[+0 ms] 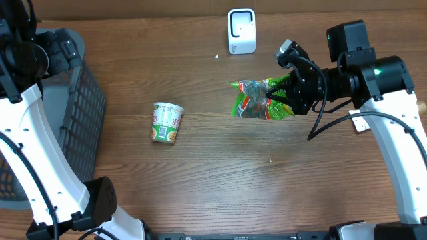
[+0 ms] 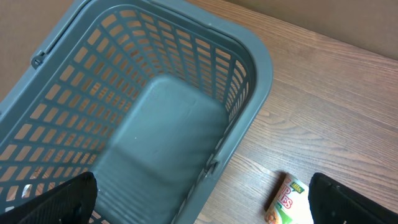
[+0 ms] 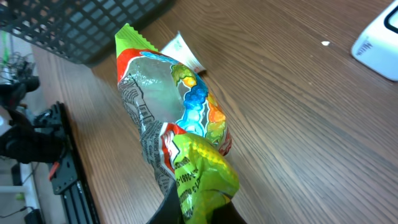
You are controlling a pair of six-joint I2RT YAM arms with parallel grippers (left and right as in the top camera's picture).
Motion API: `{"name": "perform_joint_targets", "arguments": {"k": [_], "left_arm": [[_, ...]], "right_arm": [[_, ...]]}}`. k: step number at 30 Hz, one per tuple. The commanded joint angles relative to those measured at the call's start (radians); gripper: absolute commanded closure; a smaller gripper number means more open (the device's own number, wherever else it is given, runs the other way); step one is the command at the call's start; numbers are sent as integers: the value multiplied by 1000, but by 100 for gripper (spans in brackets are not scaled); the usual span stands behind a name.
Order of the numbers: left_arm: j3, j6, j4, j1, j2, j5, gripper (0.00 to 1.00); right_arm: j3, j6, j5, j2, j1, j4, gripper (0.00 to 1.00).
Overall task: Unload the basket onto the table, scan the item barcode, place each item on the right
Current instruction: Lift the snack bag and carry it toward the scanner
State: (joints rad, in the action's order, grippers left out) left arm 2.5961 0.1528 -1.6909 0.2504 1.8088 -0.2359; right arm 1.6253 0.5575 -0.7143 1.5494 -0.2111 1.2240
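A green and clear candy bag (image 1: 257, 100) hangs above the table just below and right of the white scanner (image 1: 241, 31). My right gripper (image 1: 277, 97) is shut on the bag's right end. In the right wrist view the bag (image 3: 180, 124) rises from the black fingers (image 3: 171, 208), its green crimped end pinched between them, with printed text on its side; I make out no barcode. The scanner (image 3: 380, 37) shows at that view's top right. My left gripper (image 2: 202, 211) stands open over the basket's edge, holding nothing.
A grey mesh basket (image 1: 73, 113) stands at the left edge, seen from above by the left wrist (image 2: 249, 81). A cup noodle (image 1: 167, 122) lies on its side at mid-table, also by the left gripper's right finger (image 2: 289, 200).
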Motion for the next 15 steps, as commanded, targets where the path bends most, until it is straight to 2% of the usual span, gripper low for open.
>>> {"name": "perform_joint_targets", "arguments": {"k": [1, 4, 6, 7, 8, 15], "left_arm": [[2, -15, 2, -2, 2, 1, 0], [2, -15, 2, -2, 2, 1, 0], [2, -15, 2, -2, 2, 1, 0], [2, -15, 2, -2, 2, 1, 0], [2, -15, 2, -2, 2, 1, 0], [2, -15, 2, -2, 2, 1, 0]], "right_arm": [[37, -6, -65, -31, -3, -10, 96], [37, -60, -87, -31, -3, -26, 96], [37, -125, -309, -31, 3, -35, 96], [37, -141, -353, -31, 7, -36, 96], [37, -246, -469, -31, 45, -44, 96], [37, -502, -677, -6, 300, -29, 96]]}}
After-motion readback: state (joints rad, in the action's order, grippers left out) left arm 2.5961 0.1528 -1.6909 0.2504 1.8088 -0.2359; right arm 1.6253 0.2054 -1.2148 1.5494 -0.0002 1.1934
